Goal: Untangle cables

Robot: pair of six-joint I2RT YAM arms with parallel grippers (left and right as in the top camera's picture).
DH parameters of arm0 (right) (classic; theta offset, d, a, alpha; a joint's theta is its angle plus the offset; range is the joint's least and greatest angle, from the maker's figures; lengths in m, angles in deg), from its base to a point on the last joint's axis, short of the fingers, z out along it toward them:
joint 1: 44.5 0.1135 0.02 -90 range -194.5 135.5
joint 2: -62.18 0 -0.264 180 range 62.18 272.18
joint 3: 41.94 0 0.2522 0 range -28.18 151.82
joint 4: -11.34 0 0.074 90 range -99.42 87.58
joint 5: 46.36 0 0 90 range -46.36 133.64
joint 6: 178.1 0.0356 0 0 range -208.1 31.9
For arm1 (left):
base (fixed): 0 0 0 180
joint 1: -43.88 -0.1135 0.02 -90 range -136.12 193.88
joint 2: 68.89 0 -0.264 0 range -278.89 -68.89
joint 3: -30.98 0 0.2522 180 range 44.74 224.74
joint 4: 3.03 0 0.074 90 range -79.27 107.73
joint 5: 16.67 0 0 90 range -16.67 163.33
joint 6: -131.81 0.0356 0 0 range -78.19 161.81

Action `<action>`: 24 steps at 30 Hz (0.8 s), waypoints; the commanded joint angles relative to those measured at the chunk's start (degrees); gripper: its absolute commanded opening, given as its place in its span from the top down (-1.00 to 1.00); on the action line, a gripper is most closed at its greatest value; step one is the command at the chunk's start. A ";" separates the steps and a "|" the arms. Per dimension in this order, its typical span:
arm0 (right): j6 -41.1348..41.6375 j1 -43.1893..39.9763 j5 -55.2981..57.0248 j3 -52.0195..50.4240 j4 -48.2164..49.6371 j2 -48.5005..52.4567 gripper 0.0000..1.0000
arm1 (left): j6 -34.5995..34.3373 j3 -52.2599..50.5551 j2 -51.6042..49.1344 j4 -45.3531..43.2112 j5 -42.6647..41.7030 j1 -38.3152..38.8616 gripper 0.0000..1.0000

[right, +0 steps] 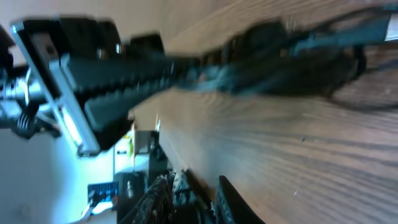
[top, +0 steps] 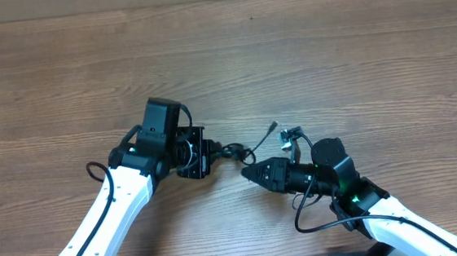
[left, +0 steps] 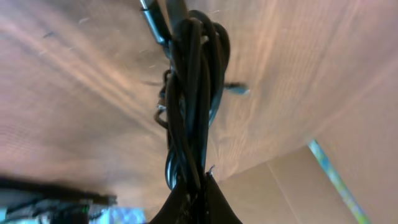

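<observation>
The cables [top: 232, 152] are a knot of thin black cords held in the air above the wooden table [top: 328, 46] between the two arms. Loose plug ends [top: 274, 128] stick out to the right of it. My left gripper [top: 212, 152] is shut on the left end of the knot. In the left wrist view the bundle of cables [left: 189, 93] runs straight up out of the closed left gripper [left: 194, 190]. My right gripper [top: 247, 173] points left, just below and to the right of the knot. The right wrist view shows the right gripper [right: 193, 185] with a narrow gap and nothing clearly in it. The cables [right: 280, 56] stretch above it.
The thicker black wire of the right arm [top: 304, 212] loops beside its wrist. A wire of the left arm [top: 94, 167] curls beside its wrist. The table's front edge and dark equipment [right: 134, 186] show at the lower left of the right wrist view.
</observation>
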 commanded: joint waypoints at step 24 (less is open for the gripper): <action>-0.02 0.22 9.05 1.01 -11.45 0.07 0.44 | 51.95 1.29 0.79 6.14 18.69 0.92 0.12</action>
